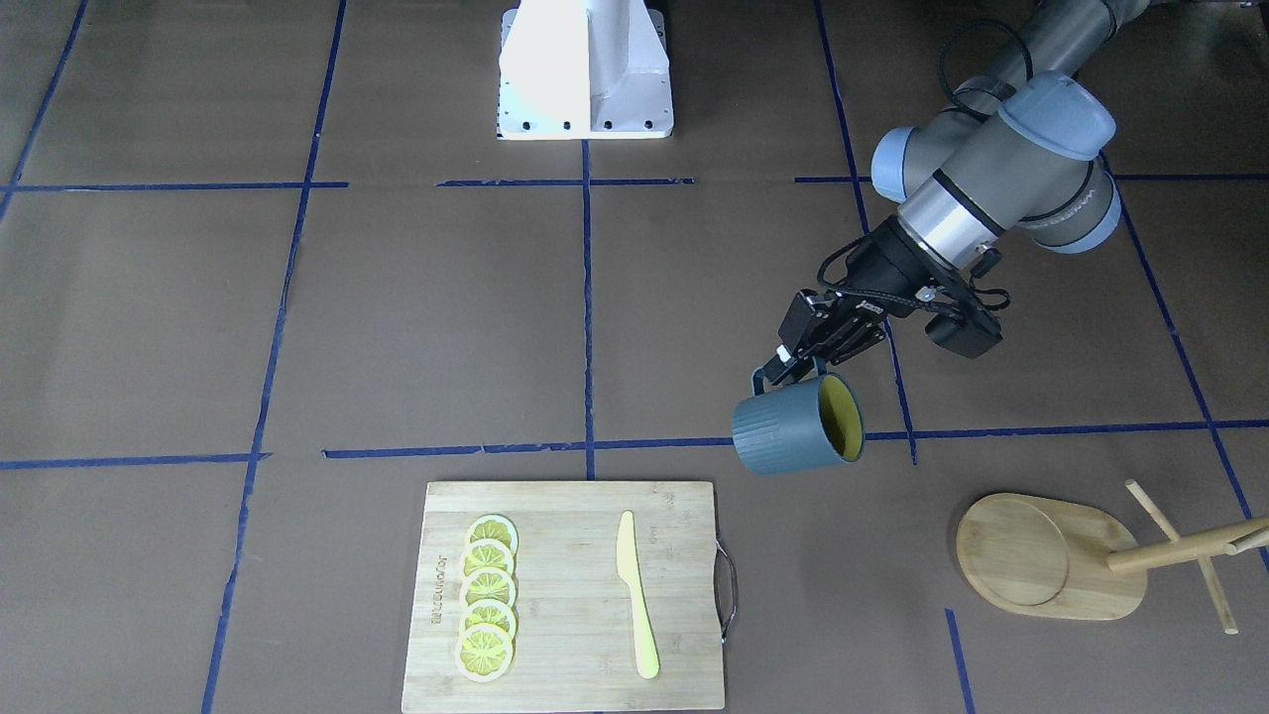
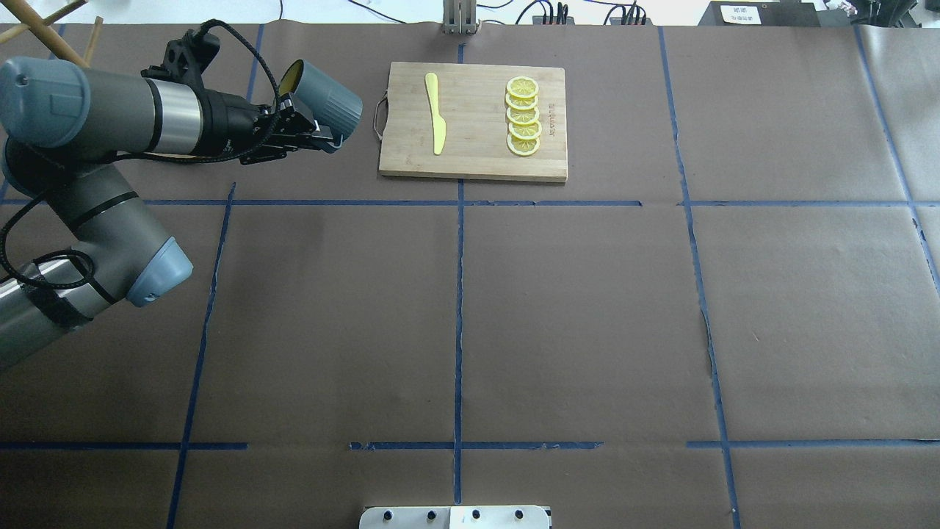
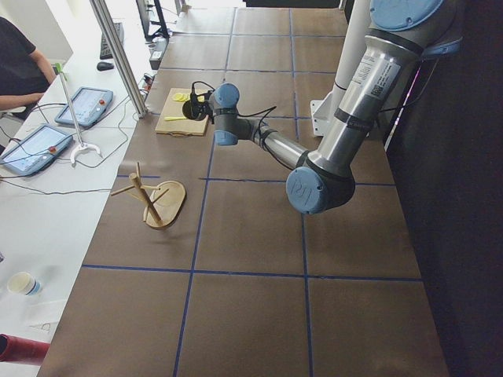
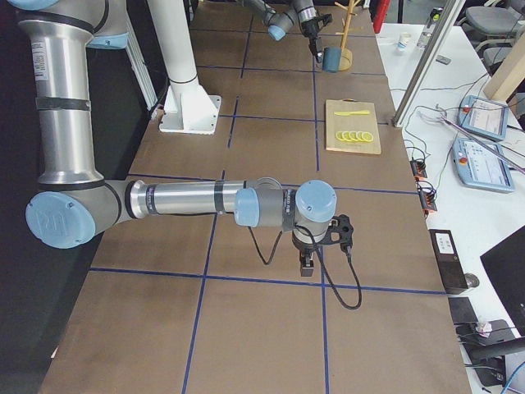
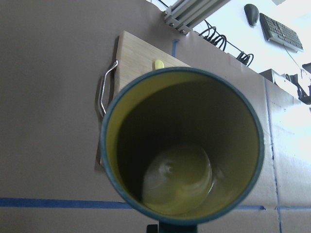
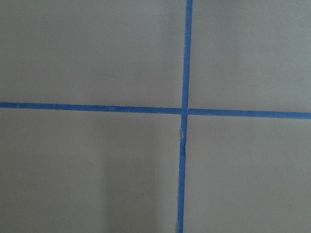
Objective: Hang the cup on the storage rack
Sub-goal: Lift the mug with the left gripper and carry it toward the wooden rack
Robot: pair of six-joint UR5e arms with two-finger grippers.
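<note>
My left gripper [image 1: 788,369] is shut on the squared handle of the dark blue-grey ribbed cup [image 1: 793,431] and holds it on its side above the table. The cup's yellow-green mouth faces the storage rack [image 1: 1041,555], which stands apart from it on its oval base with post and pegs. In the overhead view the cup [image 2: 327,99] and left gripper [image 2: 323,139] are at the back left; the rack's pegs [image 2: 44,33] show in the corner. The left wrist view looks into the cup [image 5: 182,150]. My right gripper [image 4: 308,267] hangs low over the table; I cannot tell whether it is open or shut.
A bamboo cutting board [image 1: 565,595] with a metal handle lies near the cup, bearing lemon slices [image 1: 488,595] and a yellow knife [image 1: 634,595]. The white robot base [image 1: 585,69] stands at the middle of one table edge. Blue tape lines cross the brown table.
</note>
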